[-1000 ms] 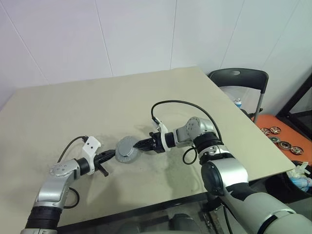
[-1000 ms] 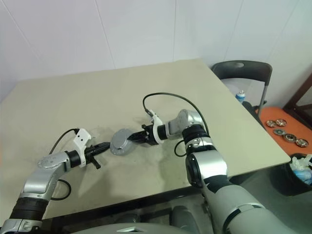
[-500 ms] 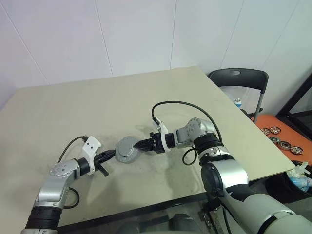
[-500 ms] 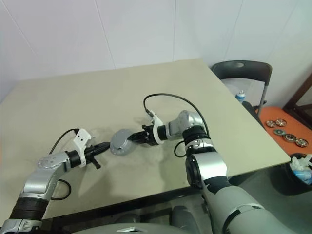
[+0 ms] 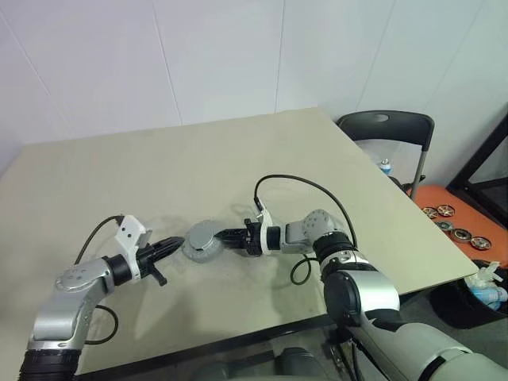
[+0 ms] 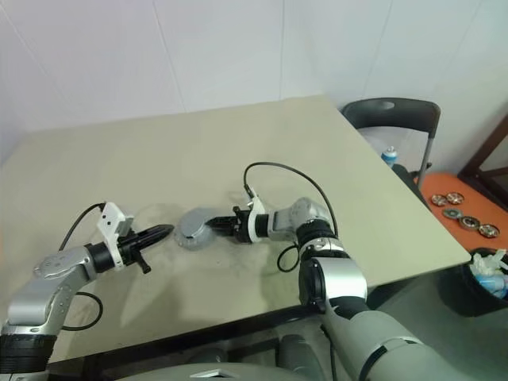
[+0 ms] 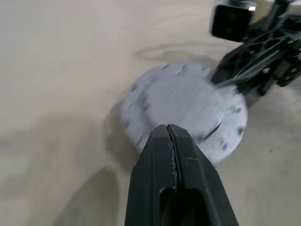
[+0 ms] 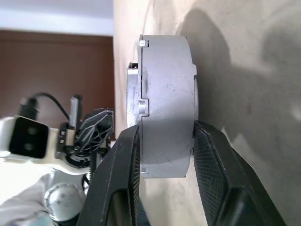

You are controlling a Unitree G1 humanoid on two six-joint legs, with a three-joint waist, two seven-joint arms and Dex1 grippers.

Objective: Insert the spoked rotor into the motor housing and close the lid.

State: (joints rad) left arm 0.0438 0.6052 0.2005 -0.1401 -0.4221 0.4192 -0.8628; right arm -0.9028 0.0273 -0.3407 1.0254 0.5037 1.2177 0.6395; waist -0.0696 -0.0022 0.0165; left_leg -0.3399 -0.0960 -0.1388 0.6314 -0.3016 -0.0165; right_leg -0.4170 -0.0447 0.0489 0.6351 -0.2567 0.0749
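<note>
On the desk [image 5: 238, 151], the right tool [image 5: 225, 236] clamps the motor housing [image 5: 202, 239] with lid [image 7: 186, 106] on top. The right wrist view shows its 2 fingers [image 8: 214, 160] squeezing the two flat faces, perhaps tilted. The left tool [image 5: 176, 245], pinched closed, sits just beside the housing at 9 o'clock.

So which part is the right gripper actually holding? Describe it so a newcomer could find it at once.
Start at the beige table and follow the right arm to the right gripper near the front middle. It is shut on the motor housing, a squat silver-grey round part, clamped across its thickness. The left gripper, shut, is just beside it; no other part lies on the table.
</note>
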